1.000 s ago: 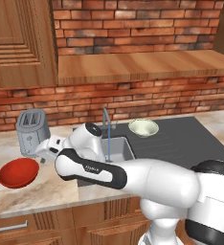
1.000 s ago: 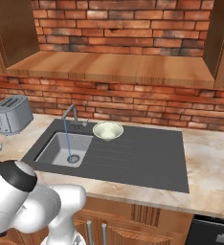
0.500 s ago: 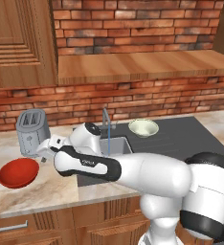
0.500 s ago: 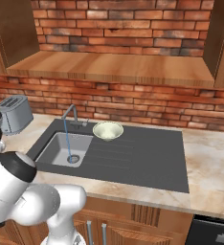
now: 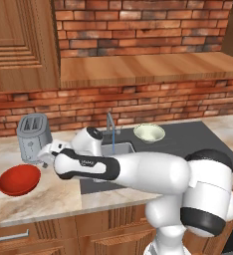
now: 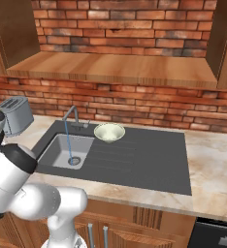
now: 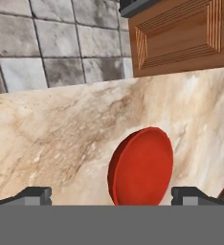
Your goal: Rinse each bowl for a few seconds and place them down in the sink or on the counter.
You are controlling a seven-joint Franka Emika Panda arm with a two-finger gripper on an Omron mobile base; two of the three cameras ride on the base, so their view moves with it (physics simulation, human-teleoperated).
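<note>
The red bowl (image 5: 19, 179) rests on the counter (image 5: 54, 191) at the left, in front of the toaster. My gripper (image 5: 45, 159) hangs just right of and above it. In the hand view the red bowl (image 7: 141, 167) lies between and beyond the two fingertips (image 7: 35, 195), and my gripper (image 7: 111, 196) is open and holds nothing. The cream-green bowl (image 5: 149, 132) sits upright on the dark sink (image 5: 198, 137) unit behind the drainboard, to the right of the faucet (image 5: 110, 124). That bowl (image 6: 109, 131) also shows beside the basin (image 6: 69, 151). A thin stream of water (image 6: 68, 140) runs from the faucet (image 6: 72, 114) into the drain.
A silver toaster (image 5: 34, 137) stands against the brick wall behind the red bowl, close to my hand. A wooden shelf (image 6: 115, 68) runs above the sink. Marble counter (image 6: 210, 164) extends right of the sink unit. A wooden cabinet door (image 7: 181, 33) lies past the counter edge.
My hand has stayed almost in place while the arm behind it swung round. The bowls have not moved and the jaws stay wide.
</note>
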